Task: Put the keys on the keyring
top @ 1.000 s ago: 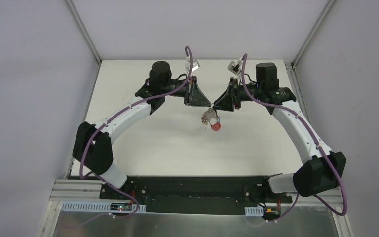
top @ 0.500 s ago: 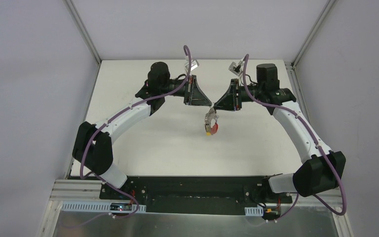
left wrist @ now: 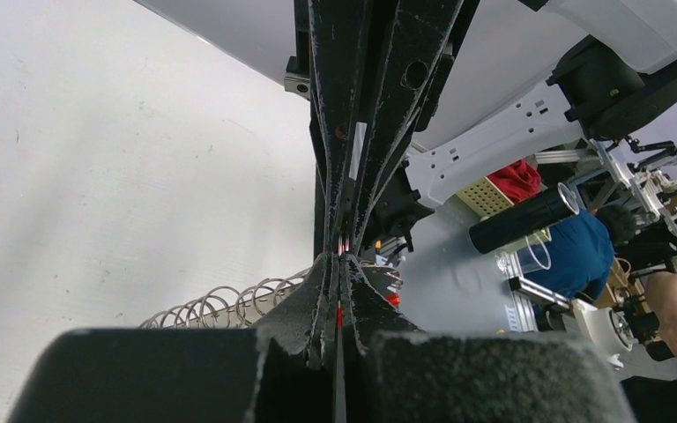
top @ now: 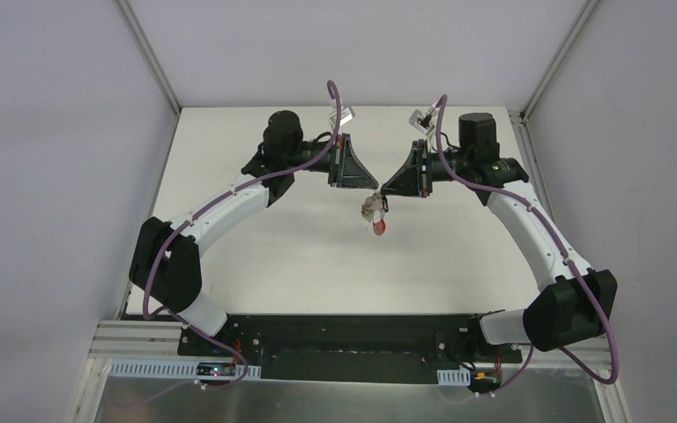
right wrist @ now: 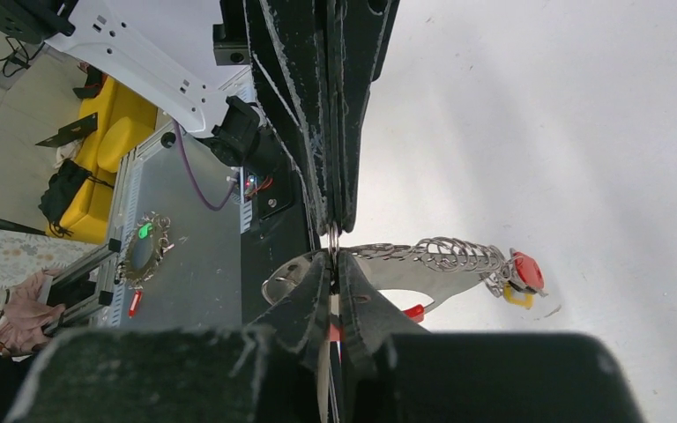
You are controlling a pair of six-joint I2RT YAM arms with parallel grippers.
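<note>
Both grippers meet tip to tip above the middle of the table. The keyring (top: 372, 211) hangs just below them. My right gripper (right wrist: 332, 257) is shut on the grey clip of the keyring (right wrist: 414, 275). A coil of wire rings (right wrist: 450, 254) runs along the clip to the keys: a red-headed key (right wrist: 527, 270) and a yellow-headed one (right wrist: 518, 300). My left gripper (left wrist: 339, 264) is shut, with a thin red sliver of the keyring between its pads. The wire rings (left wrist: 220, 304) show to its left. From above, the red key (top: 379, 227) dangles lowest.
The white table (top: 273, 247) is boxed in by grey walls with aluminium posts at the back corners (top: 172, 104). The black base plate (top: 344, 339) holding both arms runs along the near edge. Both arms arch inward from the sides.
My right gripper's jaws have closed on the keyring. The hanging keyring has turned and drawn slightly up and left under the fingertips. The left gripper stays shut.
</note>
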